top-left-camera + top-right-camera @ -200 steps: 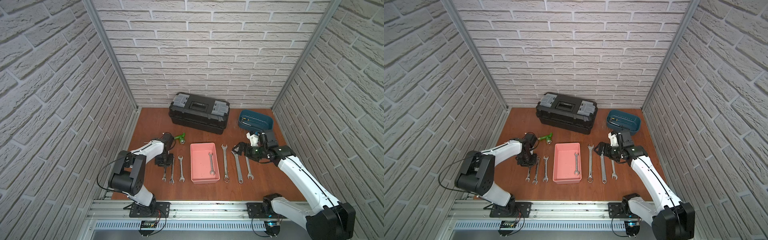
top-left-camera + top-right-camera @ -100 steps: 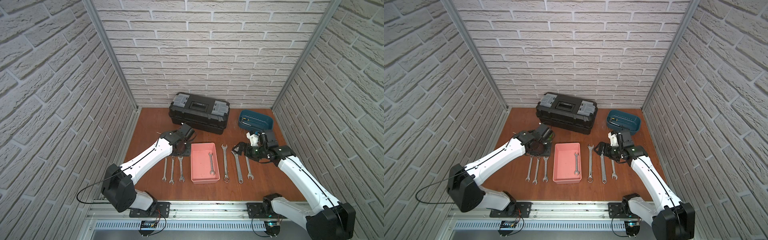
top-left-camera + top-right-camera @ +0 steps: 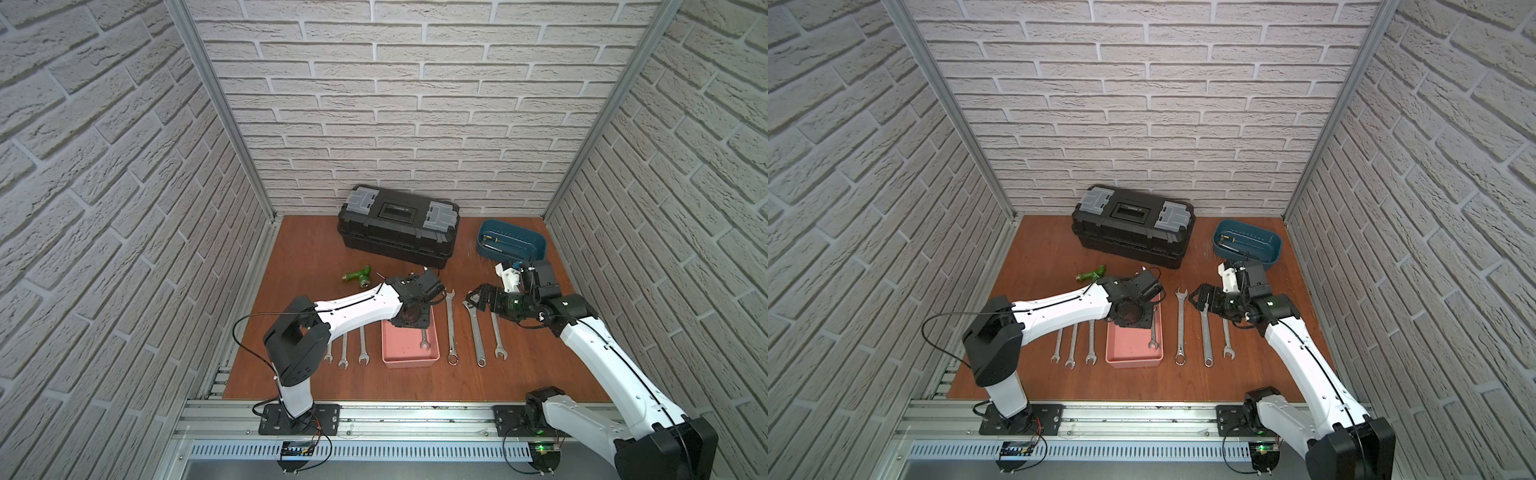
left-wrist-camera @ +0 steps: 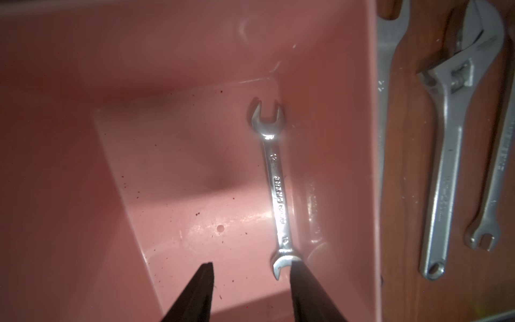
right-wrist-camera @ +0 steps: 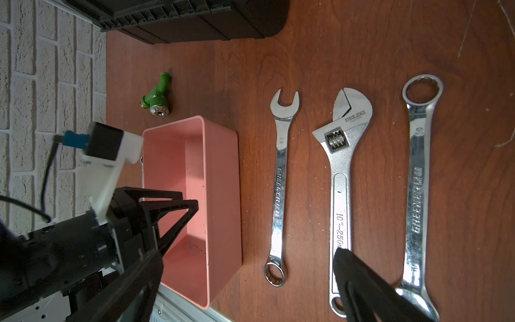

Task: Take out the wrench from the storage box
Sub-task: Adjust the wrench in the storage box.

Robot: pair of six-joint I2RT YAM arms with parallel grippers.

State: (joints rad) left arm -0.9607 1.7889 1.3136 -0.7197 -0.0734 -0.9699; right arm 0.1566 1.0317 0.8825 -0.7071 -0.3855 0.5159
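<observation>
Left end effector (image 4: 250, 267) swung over the storage box (image 4: 373, 139), jaws apart, empty; wrench (image 4: 276, 189) stretches ahead toward worktop's (image 3: 415, 382) back edge.

wrench (image 3: 424, 341): in both top views its far half hidden beneath the left gripper (image 4: 252, 264);
three small wrenches (image 3: 343, 353): upper ends covered by the left arm (image 3: 357, 309);
blue tub (image 3: 523, 254): contents too small to tell

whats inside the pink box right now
One small wrench lies flat on the pink box floor beside a long wall, amid dark specks. The open left gripper hangs above it. In both top views the arm covers the far end.
</observation>
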